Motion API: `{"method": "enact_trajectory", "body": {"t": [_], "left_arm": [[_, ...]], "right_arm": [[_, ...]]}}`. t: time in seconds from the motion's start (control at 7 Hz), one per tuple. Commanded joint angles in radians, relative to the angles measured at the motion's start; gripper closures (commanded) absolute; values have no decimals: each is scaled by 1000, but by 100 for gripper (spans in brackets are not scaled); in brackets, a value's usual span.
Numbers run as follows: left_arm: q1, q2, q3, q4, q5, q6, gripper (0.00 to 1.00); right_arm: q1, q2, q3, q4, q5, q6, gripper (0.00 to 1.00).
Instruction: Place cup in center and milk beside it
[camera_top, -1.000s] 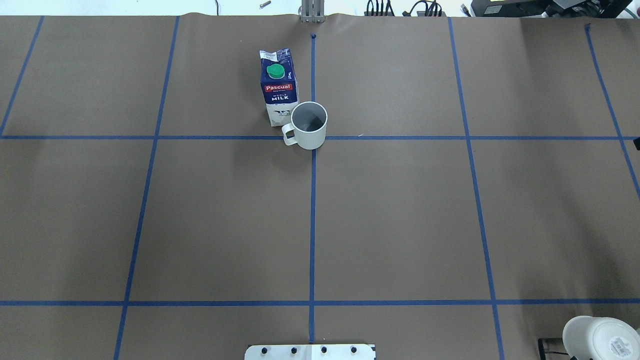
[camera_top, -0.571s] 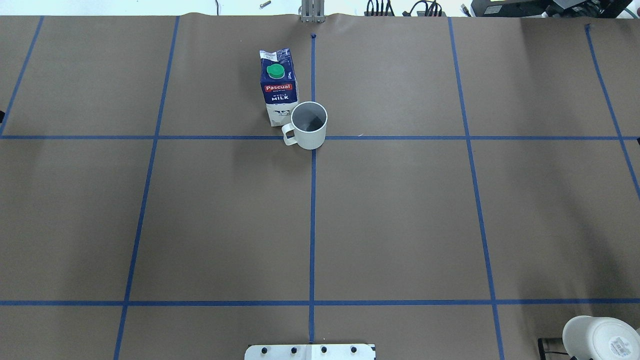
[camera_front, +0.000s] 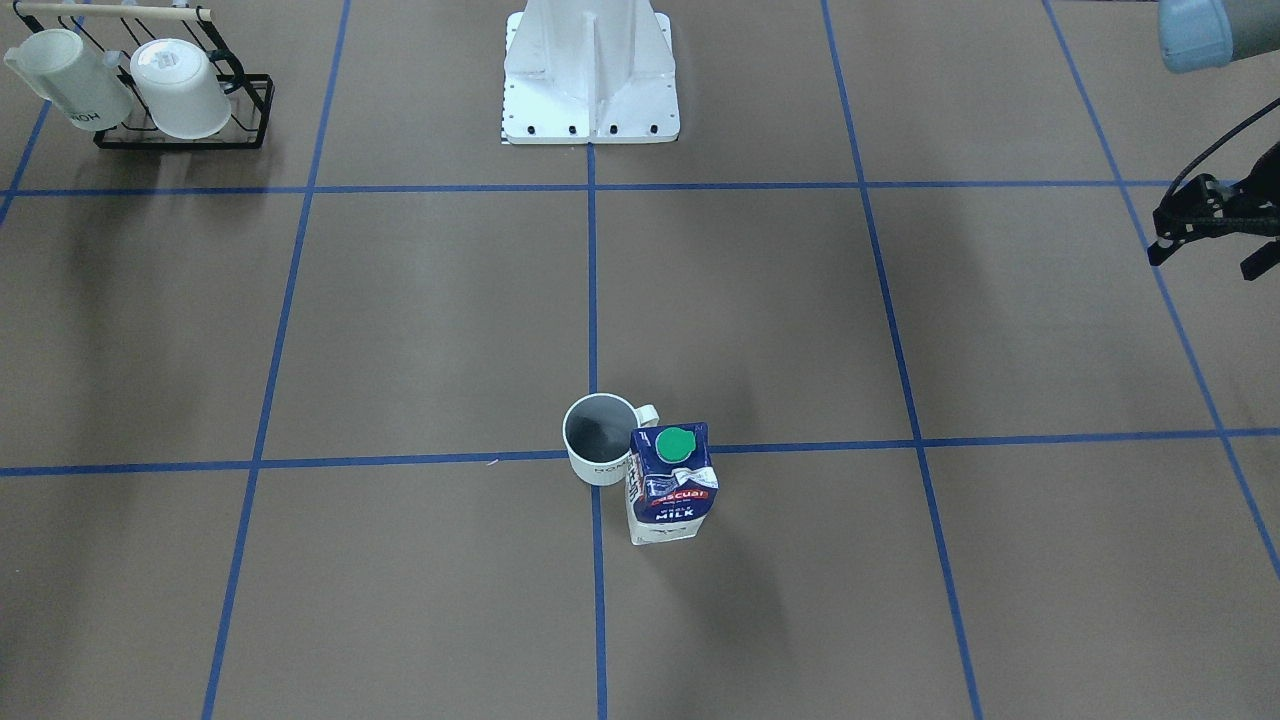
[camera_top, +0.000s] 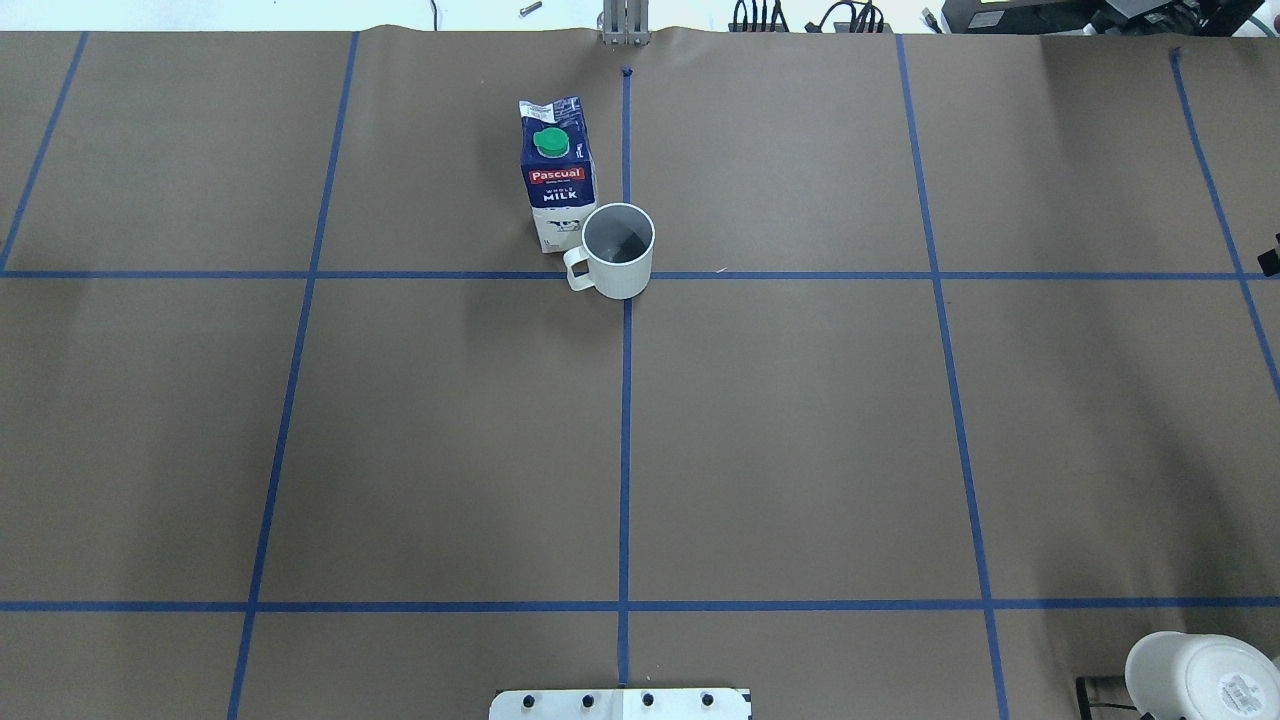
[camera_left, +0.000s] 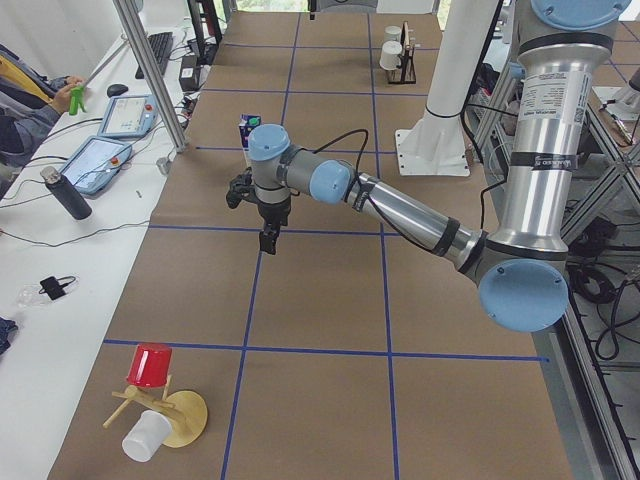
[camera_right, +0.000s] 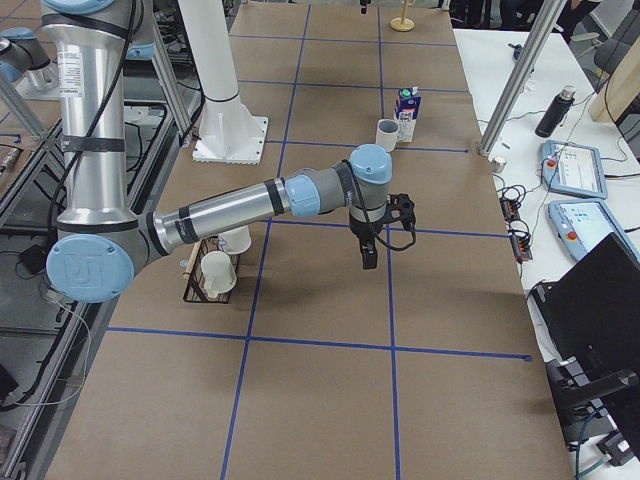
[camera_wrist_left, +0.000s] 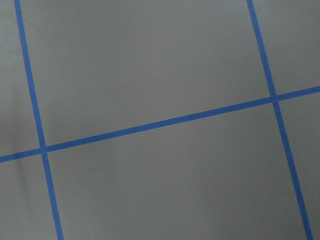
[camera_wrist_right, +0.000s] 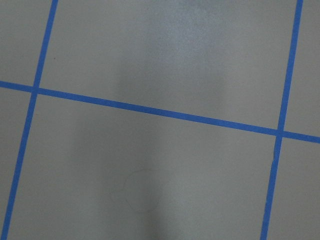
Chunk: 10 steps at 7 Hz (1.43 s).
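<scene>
Left hand (camera_front: 1205, 235) hung above counter (camera_top: 800, 450), far left of tape cross (camera_top: 627, 305); grip open. Right hand (camera_right: 369, 255) far right of cross; grip open. Cup (camera_top: 618, 255) upright on cross. Milk (camera_top: 557, 175) upright just beyond cross, left.

Only the edges of the overhead view differ.
A dark tip of the black two-finger right gripper (camera_top: 1272, 262) shows at the right edge, higher than a second ago. The black left gripper (camera_left: 269, 238), a sliver at the left edge 0.6 s ago, has left that view.
</scene>
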Motion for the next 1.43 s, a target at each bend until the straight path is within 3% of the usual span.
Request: {"method": "enact_trajectory", "body": {"t": [0.0, 0.29, 1.29], "left_arm": [[1, -27, 20, 49, -2, 6, 2], [1, -34, 23, 49, -2, 6, 2], [1, -22, 26, 34, -11, 7, 2]], "right_arm": [[-5, 84, -41, -113, 5, -27, 0], [21, 174, -38, -323, -8, -185, 0], [32, 169, -32, -334, 0, -173, 0]]}}
